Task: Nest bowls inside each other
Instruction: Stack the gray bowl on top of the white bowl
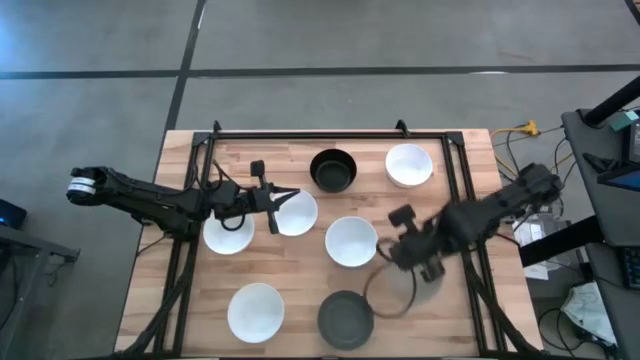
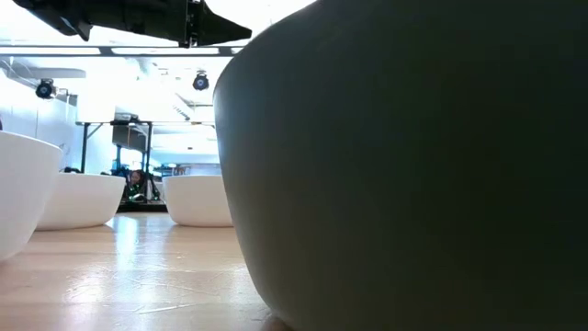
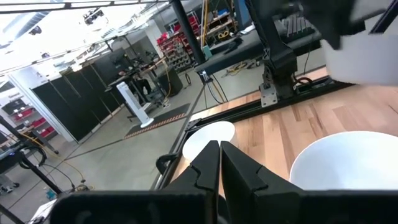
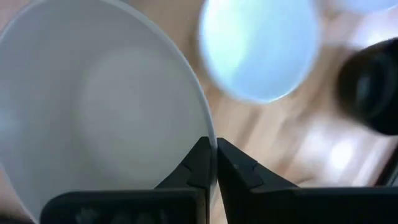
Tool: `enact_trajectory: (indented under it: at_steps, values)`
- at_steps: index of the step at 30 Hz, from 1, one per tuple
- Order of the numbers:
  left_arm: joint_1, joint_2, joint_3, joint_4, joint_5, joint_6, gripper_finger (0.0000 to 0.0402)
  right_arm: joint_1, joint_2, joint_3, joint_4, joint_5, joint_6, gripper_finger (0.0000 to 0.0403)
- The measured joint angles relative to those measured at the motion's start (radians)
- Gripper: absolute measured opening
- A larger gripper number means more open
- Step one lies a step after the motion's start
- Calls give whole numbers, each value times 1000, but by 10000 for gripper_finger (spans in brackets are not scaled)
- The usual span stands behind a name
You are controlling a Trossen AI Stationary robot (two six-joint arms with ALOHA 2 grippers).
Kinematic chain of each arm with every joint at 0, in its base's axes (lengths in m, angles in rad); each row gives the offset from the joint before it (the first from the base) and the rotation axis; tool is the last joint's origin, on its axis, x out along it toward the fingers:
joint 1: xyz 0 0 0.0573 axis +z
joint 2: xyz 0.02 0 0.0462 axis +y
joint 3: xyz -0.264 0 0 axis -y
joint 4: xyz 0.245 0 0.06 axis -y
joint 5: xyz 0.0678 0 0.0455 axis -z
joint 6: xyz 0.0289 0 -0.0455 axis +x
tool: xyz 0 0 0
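My right gripper [image 1: 420, 268] is shut on a pale grey-green bowl [image 1: 392, 292], [image 4: 99, 112] at the table's near right, beside the dark grey bowl [image 1: 346, 318], [image 2: 413, 165]. My left gripper [image 1: 288, 197], [image 3: 219, 158] is shut with nothing between its fingers. It hovers over the far rim of a white bowl [image 1: 293, 214] left of centre. Several white bowls [image 1: 351, 241], [image 1: 228, 233], [image 1: 256, 312], [image 1: 409, 165] and a glossy black bowl [image 1: 333, 170] rest on their bases on the table. My right gripper pinches the pale grey-green bowl's rim [image 4: 207, 134], one finger inside the bowl and one outside. The fingers lie across the rim on the bowl's right side. In the left wrist view the bowl [image 3: 364, 56] hangs tilted under the gripper, lifted clear of the table.
A black frame [image 1: 330, 132] runs along the table's far edge, with rails down both sides. The table's near-right corner [image 1: 450, 325] is bare wood. In the low view the dark grey bowl fills most of the picture, with white bowls [image 2: 83, 198] behind it.
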Motion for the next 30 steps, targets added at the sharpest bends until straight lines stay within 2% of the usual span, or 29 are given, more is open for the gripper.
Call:
enact_trajectory:
  at_steps: [5, 8, 10, 13, 15, 20, 25, 30]
  values:
    - [0, 0, -3, -81, 0, -2, 0, -197, -88, -32, 219, -4, 19, 13]
    - [0, 0, -3, -130, 0, -6, 0, -343, -110, -75, 355, -89, 101, 13]
    - [0, 0, -3, -152, 0, -27, 0, -452, -111, -114, 435, -250, 165, 13]
    - [0, 0, -3, -168, 0, -34, 0, -601, -83, -184, 540, -582, 196, 13]
    - [0, 0, -3, -167, 0, -35, 0, -665, -44, -215, 564, -720, 190, 13]
    - [0, 0, -3, -168, 0, -35, 0, -728, 87, -215, 497, -735, 105, 13]
    - [0, 0, -3, -167, -1, -35, 0, -722, 226, -111, 390, -729, 18, 13]
    - [0, 0, -3, -168, -2, -36, 0, -713, 316, -31, 299, -548, -50, 13]
